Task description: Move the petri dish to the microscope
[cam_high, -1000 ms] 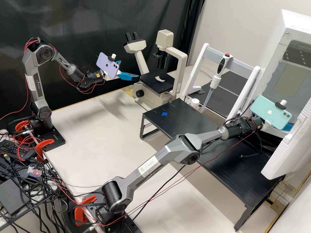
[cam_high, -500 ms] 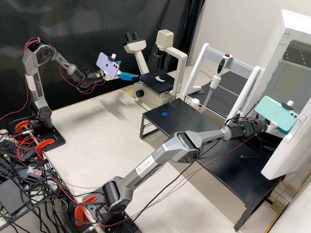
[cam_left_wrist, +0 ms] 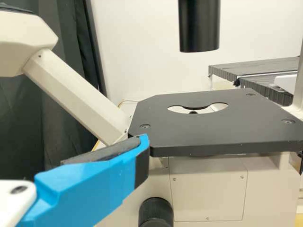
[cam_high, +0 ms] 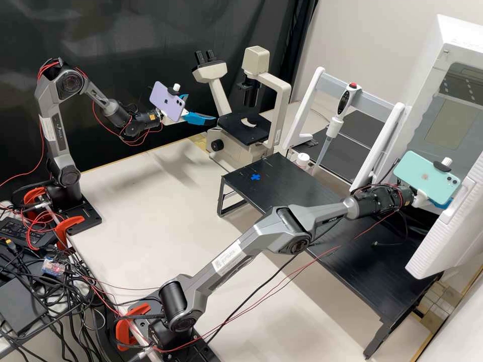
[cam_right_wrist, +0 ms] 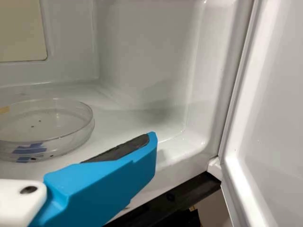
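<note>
the petri dish point(cam_right_wrist: 47, 130) lies on the pale floor inside the white cabinet point(cam_high: 455, 42), near the right gripper point(cam_high: 442, 203) but apart from its visible finger point(cam_right_wrist: 102, 184). that gripper is released, pad bare; the left gripper point(cam_high: 201, 107), also released, hangs near the microscope point(cam_high: 244, 131).

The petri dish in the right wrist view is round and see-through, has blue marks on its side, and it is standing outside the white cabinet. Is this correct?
Not quite: the petri dish stands inside the white cabinet, not outside it, as the right wrist view shows. It is round and see-through, with blue marks on its side.
</note>
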`<state>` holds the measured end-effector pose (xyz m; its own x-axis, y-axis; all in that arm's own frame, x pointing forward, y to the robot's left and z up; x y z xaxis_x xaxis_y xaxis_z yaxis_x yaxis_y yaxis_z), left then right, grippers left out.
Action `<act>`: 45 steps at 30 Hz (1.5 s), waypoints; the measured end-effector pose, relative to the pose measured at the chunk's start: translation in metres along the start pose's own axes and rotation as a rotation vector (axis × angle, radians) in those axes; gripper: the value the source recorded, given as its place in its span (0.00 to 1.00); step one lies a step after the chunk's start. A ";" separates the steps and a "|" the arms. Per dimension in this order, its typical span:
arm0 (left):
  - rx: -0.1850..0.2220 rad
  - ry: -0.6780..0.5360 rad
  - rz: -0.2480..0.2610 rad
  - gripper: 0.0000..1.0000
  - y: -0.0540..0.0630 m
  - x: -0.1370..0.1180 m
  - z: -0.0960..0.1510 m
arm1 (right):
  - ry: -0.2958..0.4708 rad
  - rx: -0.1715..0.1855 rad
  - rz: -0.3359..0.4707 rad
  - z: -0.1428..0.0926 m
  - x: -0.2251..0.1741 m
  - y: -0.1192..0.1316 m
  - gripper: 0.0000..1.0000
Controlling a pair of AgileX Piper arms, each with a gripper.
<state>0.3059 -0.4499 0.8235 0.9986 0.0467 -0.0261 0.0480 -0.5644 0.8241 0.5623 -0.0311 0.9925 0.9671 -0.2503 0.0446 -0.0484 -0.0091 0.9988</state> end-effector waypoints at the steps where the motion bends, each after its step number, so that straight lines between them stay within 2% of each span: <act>1: 0.000 0.000 0.000 1.00 0.000 0.000 0.000 | 0.001 0.000 -0.003 -0.001 0.000 -0.002 1.00; 23: 0.000 0.000 0.000 1.00 0.000 0.000 0.000 | 0.020 -0.010 -0.015 0.003 0.019 -0.015 1.00; 24: 0.000 0.000 0.000 1.00 0.000 0.000 0.000 | 0.024 -0.010 -0.014 0.003 0.020 -0.016 0.00; 29: 0.000 0.000 0.000 1.00 0.000 0.000 0.000 | 0.031 -0.012 -0.033 0.001 0.021 -0.016 0.00; 30: 0.000 0.000 0.000 1.00 0.000 0.000 0.000 | 0.030 -0.003 -0.039 0.002 0.021 -0.017 0.00; 45: 0.000 0.000 0.000 1.00 0.000 0.000 0.000 | 0.034 0.001 -0.041 0.002 0.022 -0.018 0.00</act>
<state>0.3059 -0.4499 0.8235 0.9986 0.0467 -0.0261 0.0480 -0.5644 0.8241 0.5840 -0.0383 0.9754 0.9763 -0.2164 0.0043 -0.0087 -0.0196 0.9998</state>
